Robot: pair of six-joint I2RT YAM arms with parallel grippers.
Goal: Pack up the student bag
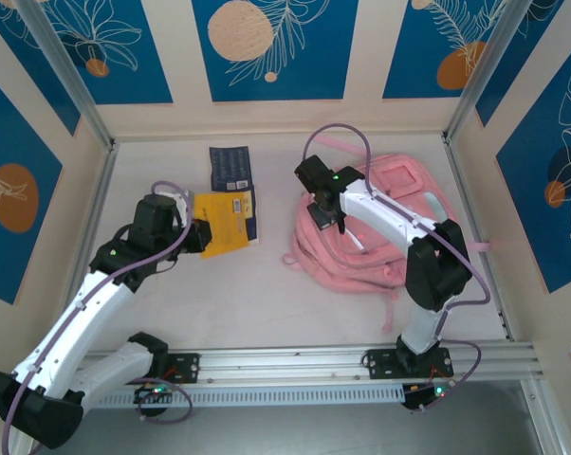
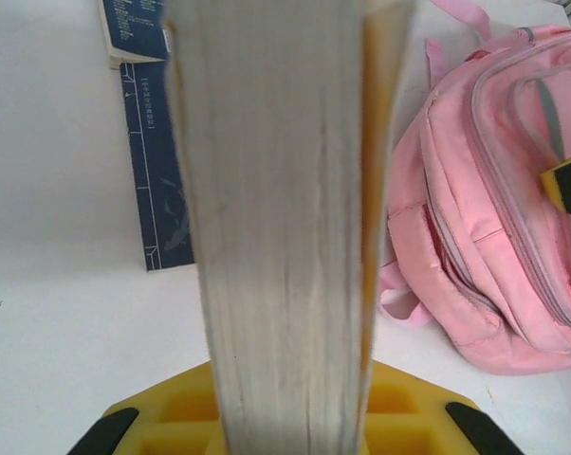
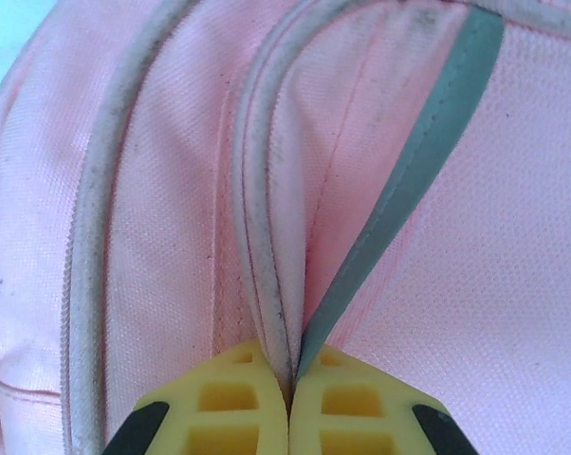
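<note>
The right tool (image 3: 288, 398) is pinched fully together on a ridge of the student bag (image 3: 475, 237), a large soft pink fabric backpack. Its yellow pads (image 3: 238, 408) meet on a fold of cloth where a grubby pale piping line and a grey reflective strip (image 3: 428, 161) run together. From above, this tool (image 1: 325, 216) sits on the bag's left half, so the right arm is the nearer one by far, already in contact. The bag (image 1: 338, 258) lies slumped on the right side of the white counter (image 1: 267, 303), its long axis running diagonally from near left to far right. The left tool (image 1: 202, 235) stands well apart to the bag's left, narrowed onto a yellow-covered paperback book (image 1: 227, 223). Its wrist camera looks along the book's pale page edges (image 2: 285, 237), with the bag (image 2: 494, 218) off to the right of them, so the book would have to travel rightward to reach it. As for the container, no open mouth is visible on the bag and nothing can be seen inside it. The seams in view look drawn together, so I judge an opening is yet to be made. A flat dark blue book (image 1: 230, 166) lies on the counter farther back, apart from the bag.
</note>
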